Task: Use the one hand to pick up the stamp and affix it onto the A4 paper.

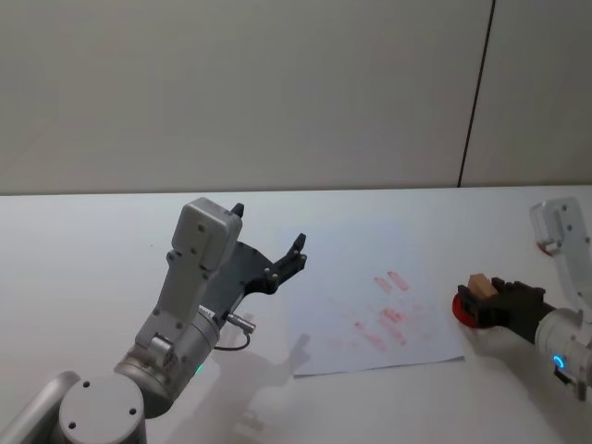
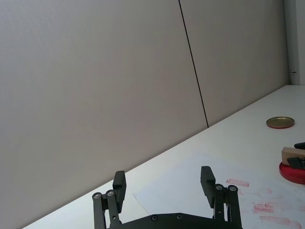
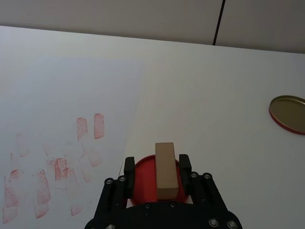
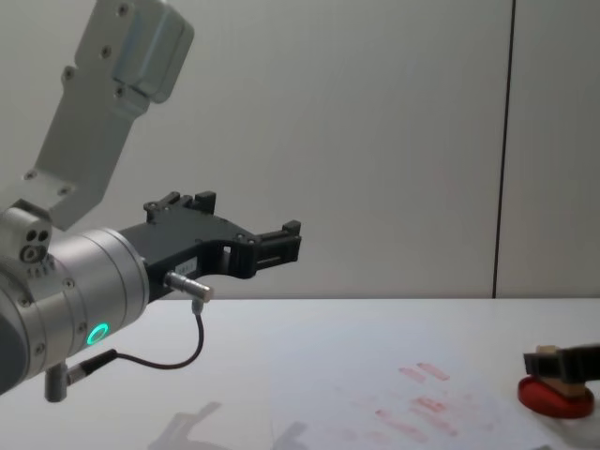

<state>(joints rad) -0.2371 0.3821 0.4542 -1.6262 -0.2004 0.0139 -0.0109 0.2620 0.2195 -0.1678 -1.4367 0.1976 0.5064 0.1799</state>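
- The left gripper [image 1: 268,248] is on the left side of the table [image 1: 83,259]. It is held up in the air and its two black fingers [image 2: 208,179] are wide apart. Nothing is between them.
- The A4 paper [image 1: 351,277] lies flat in the middle of the table. It is white like the table, so its edges are hard to see. Pale red block marks [image 1: 393,317] are printed on its right half. Its left half is bare.
- The red ink pad [image 3: 140,183] is a flat round dish just off the right edge of the paper. The stamp [image 3: 165,169] is in it, with its bottom face on the red.
- The stamp is a small block of pale wood with plain, smooth sides.
- The right hand [image 1: 487,298] reaches in from the right. Its two black fingers are opening away from the long sides of the stamp.
- A round gold lid [image 3: 289,113] with a red rim lies far off to the right, alone.
- There is hardly any open table between the pad and the paper.
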